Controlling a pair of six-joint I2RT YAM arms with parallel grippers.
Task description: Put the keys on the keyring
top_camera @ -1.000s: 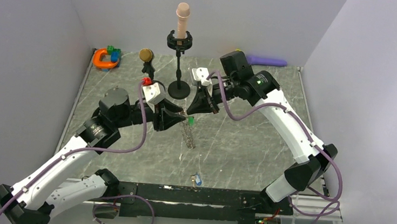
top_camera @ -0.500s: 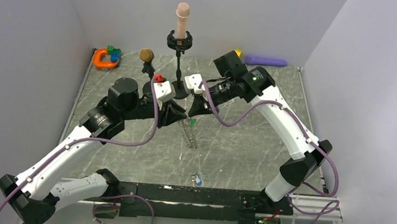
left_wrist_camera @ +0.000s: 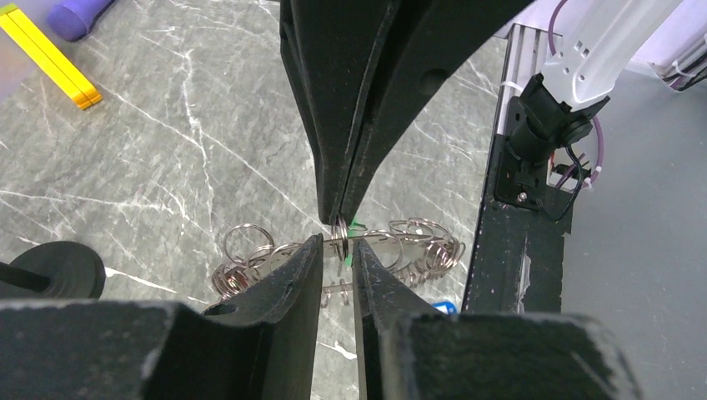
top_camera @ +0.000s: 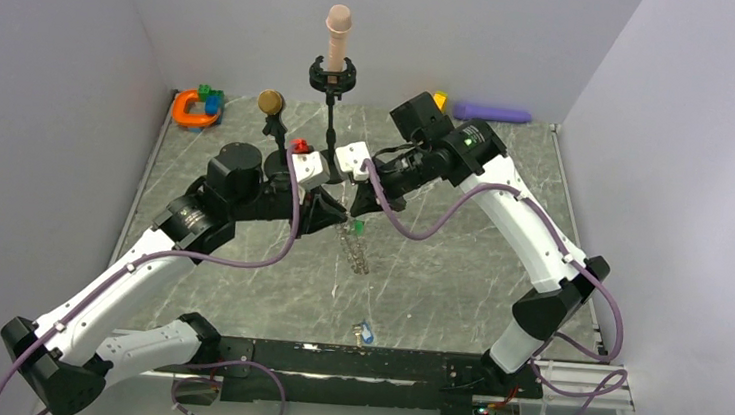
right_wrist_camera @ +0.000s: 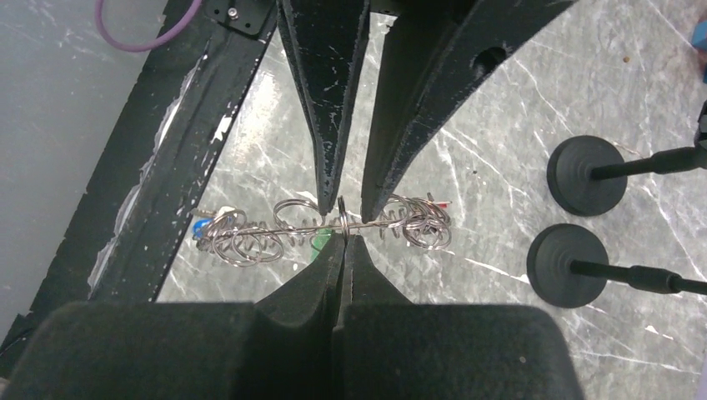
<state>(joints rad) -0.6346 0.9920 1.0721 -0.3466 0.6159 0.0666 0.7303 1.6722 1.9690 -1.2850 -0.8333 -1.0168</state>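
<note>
Keyring (right_wrist_camera: pixel 343 210) pinched between closed right jaws, left jaws slightly parted, straddling same ring

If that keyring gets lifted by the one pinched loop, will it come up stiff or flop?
Probably stiff: the keyring is many loose silver loops strung on a straight wire, so both ends likely stay level in the right end effector. Likely light, being thin wire. Pushed on the smooth table, it may slide.

The left gripper (left_wrist_camera: pixel 338 242), parted, faces the right gripper (left_wrist_camera: pixel 338 218) pinching the keyring (left_wrist_camera: pixel 242 271).
</note>
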